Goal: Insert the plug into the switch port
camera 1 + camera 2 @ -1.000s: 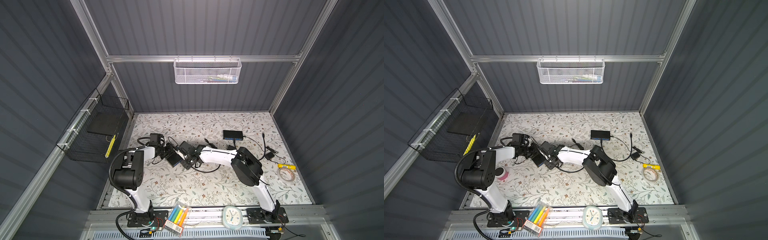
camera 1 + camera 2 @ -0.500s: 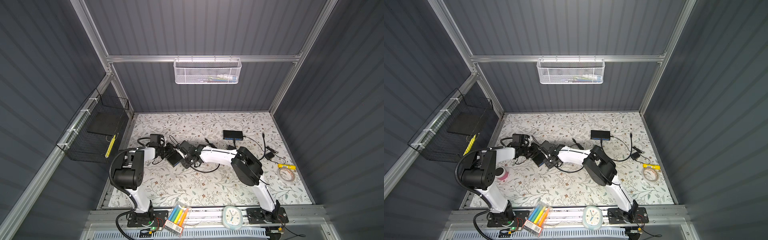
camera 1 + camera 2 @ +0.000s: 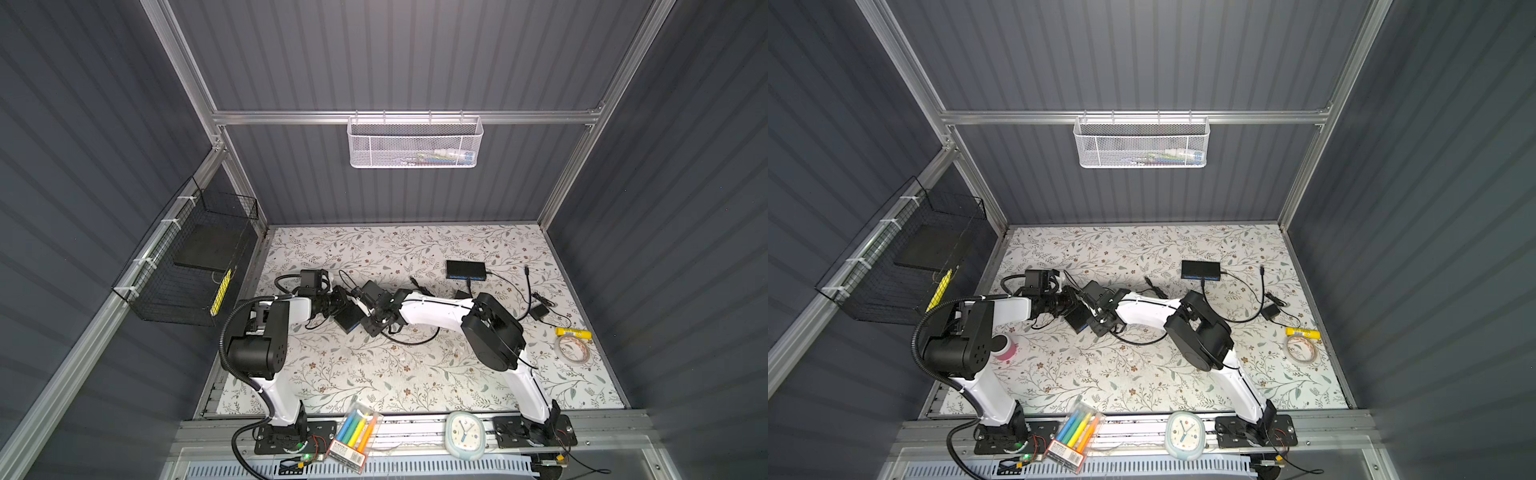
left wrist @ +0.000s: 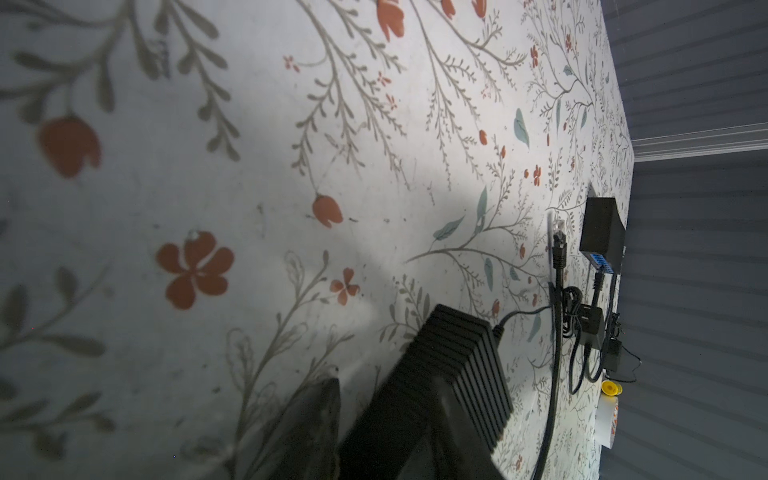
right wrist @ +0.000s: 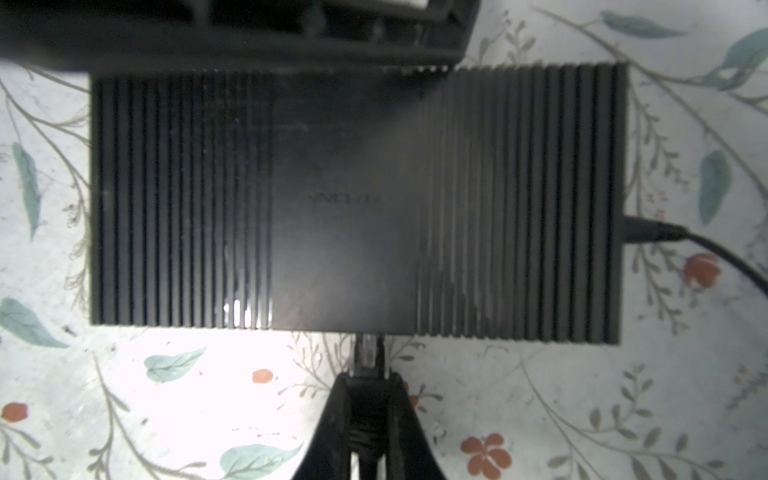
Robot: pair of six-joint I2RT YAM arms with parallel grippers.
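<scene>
The left arm [image 3: 297, 309] and right arm [image 3: 432, 311] share white link shells and black joint housings. A black ribbed hose [image 3: 223, 332] loops beside the left one. The right gripper [image 5: 369, 376] is matte black.

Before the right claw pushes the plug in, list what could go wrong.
1. Misalignment: the clear plastic plug in the right claw meets the edge of the ribbed black switch box, but the port is hidden, so it may jam on the rim.
2. Sliding: the left claw sits at the box's far edge, and a firm grip isn't visible. The push might shift the box and tug its black power cable.
</scene>
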